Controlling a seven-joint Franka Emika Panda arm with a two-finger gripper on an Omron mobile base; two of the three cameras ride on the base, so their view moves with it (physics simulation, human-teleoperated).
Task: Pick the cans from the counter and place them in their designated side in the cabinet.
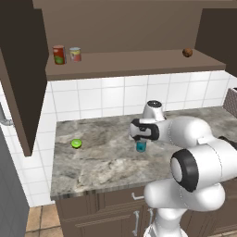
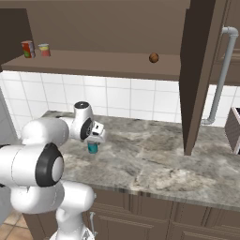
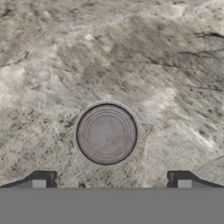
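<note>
- Jaws: the gripper (image 3: pixel 111 183) hangs straight above the teal can (image 3: pixel 106 134), jaws spread wide and empty, one fingertip (image 3: pixel 41 180) showing on each side of the can's grey top.
- Location of the teal can: it stands upright on the surface (image 1: pixel 102 157), directly below the gripper (image 1: pixel 141 141), well apart from every edge of the slab.
- Handling estimate: a short, rigid metal cylinder, probably light. The wall looks smooth, so it may slip under a weak squeeze. It should not crush or break.
- Hold point: across the round wall at mid-height, jaws centred on the lid, so that the can does not tip.
- Room around the teal can: bare stone on all sides. The lime half (image 1: pixel 76 143) lies far off, toward the left edge of the surface.
- Room above the teal can: the cabinet shelf (image 1: pixel 134 65) runs overhead, behind it; its front lip must be cleared on the way up.
- On the shelf, far from the teal can: the banded can (image 1: pixel 75 54) beside a taller red can (image 1: pixel 59 54) at one end, a small brown ball (image 1: pixel 187 53) toward the other. Open shelf lies between them.
- An open cabinet door (image 2: pixel 199 75) projects over the surface, well to the can's right.
</note>
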